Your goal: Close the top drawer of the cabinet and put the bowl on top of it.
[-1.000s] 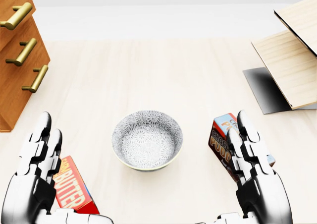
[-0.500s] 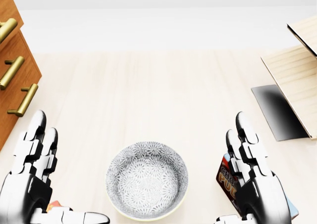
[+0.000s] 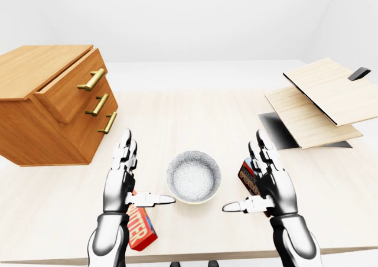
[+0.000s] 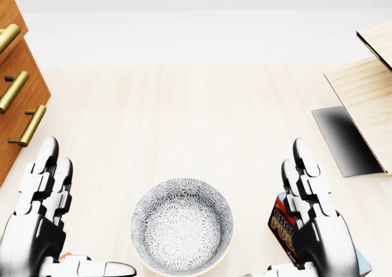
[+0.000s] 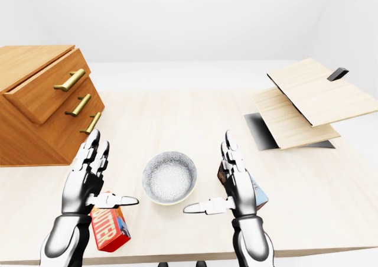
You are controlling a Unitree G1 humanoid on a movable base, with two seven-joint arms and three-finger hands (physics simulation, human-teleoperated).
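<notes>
Red box (image 5: 108,228), beside the left hand (image 5: 85,181): white capitals reading "UTTER"; the first letter is cut off by the hand, so the whole word cannot be confirmed.
Dark box (image 4: 285,225), behind the right hand (image 4: 315,219): large letters "PU" on the lower line and "CHO" above it in the head view; the rest is hidden by the fingers.
Cabinet (image 3: 53,104): no lettering.
Bowl (image 4: 182,225): floral pattern only, no text.

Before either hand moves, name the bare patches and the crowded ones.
Bare: tabletop between the cabinet and the tilted boards, plus the cabinet's top. Crowded: near edge, with the bowl, butter box and pudding box by both open hands.
</notes>
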